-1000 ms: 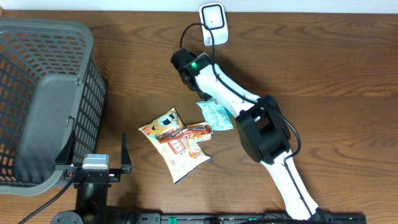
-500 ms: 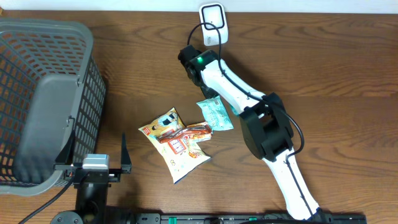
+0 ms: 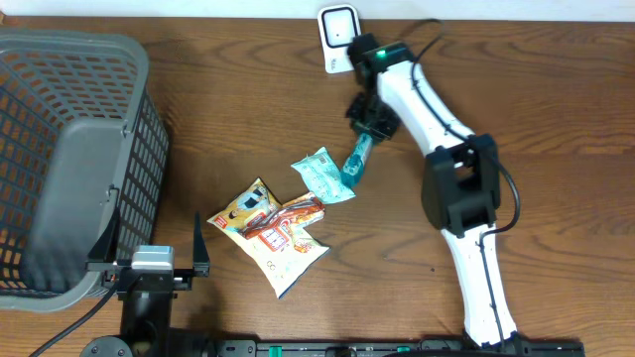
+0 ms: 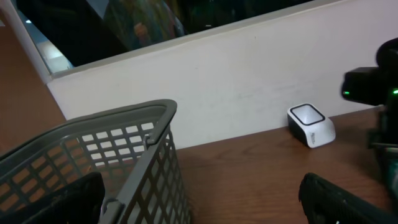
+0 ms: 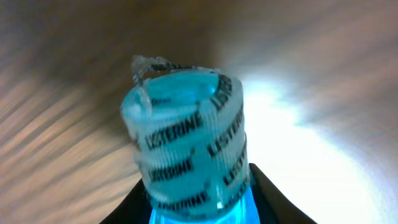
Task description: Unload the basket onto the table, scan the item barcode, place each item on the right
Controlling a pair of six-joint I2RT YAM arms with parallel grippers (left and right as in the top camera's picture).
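My right gripper is shut on a small teal Listerine bottle, which is held tilted, low at the table top, below the white barcode scanner. In the right wrist view the bottle's sealed cap fills the frame, with the dark fingers of the right gripper on both sides of it. No barcode shows. My left gripper stands open and empty near the front edge, beside the basket. From the left wrist the left gripper frames the basket corner, and the scanner stands at the back wall.
A grey mesh basket takes up the left side. Snack packets and a teal sachet lie mid-table, left of the held bottle. The basket rim is close in front of my left gripper.
My right arm shifted a little to the right, low at the table, and closed on the bottle. The packets and sachet slid slightly left. The left arm stayed still.
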